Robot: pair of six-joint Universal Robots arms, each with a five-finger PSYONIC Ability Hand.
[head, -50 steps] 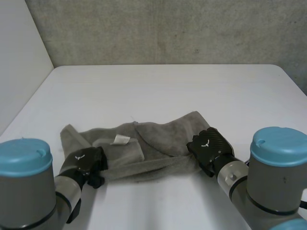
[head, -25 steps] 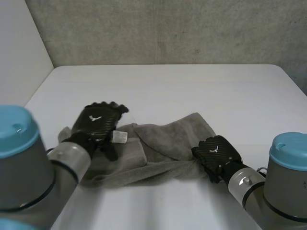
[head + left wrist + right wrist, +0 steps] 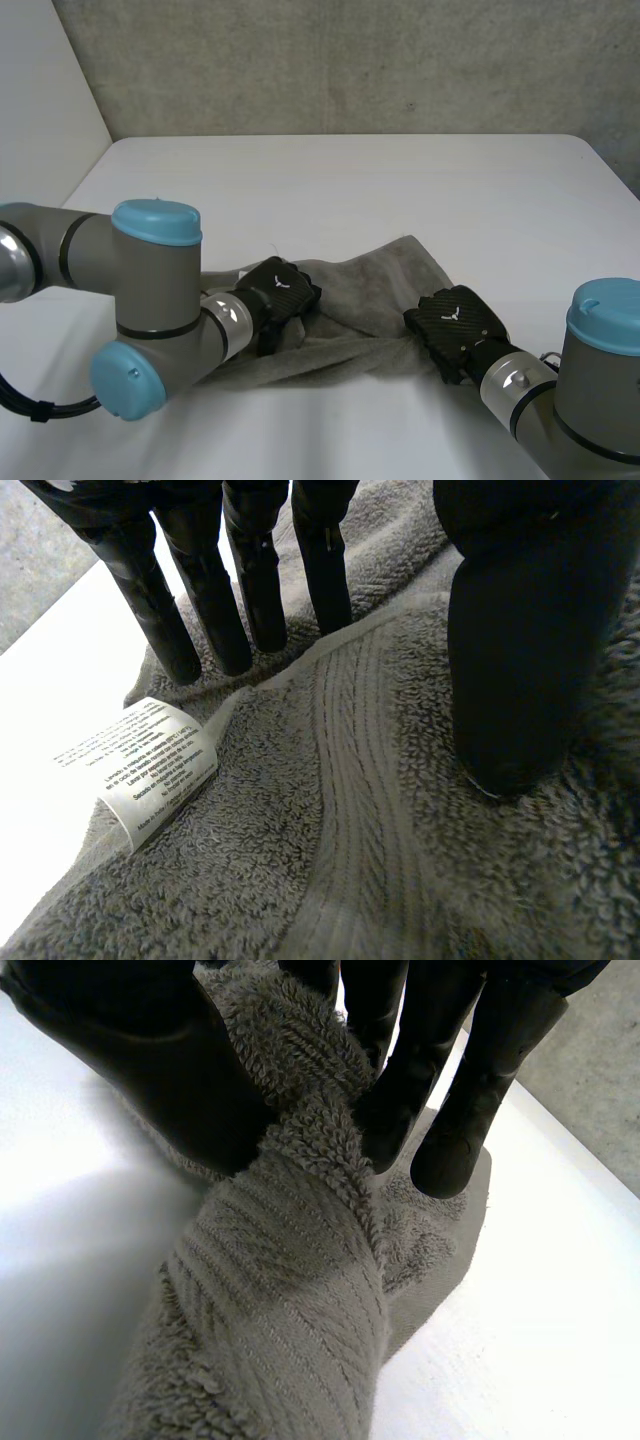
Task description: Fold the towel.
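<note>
Grey terry cloth, the towel [image 3: 365, 290], is seen lying rumpled on the white table [image 3: 350, 180], close to the robot and between its two hands. A clean fold could easily be spoiled from here. The right end is gathered into a rope, so a lift would likely drag up a twisted wad instead of a flat edge. The left part is only pressed, not gripped, and could slide or stay bunched. The left hand [image 3: 280, 297] is held open on the towel's left-middle part, with straight fingers [image 3: 200, 610] set down along a hem beside the white care label [image 3: 140, 765] and the thumb resting on the pile. Nothing is grasped there. The right hand [image 3: 455, 322] is closed on the towel's right end, a thick roll of cloth being pinched between thumb and fingers.
</note>
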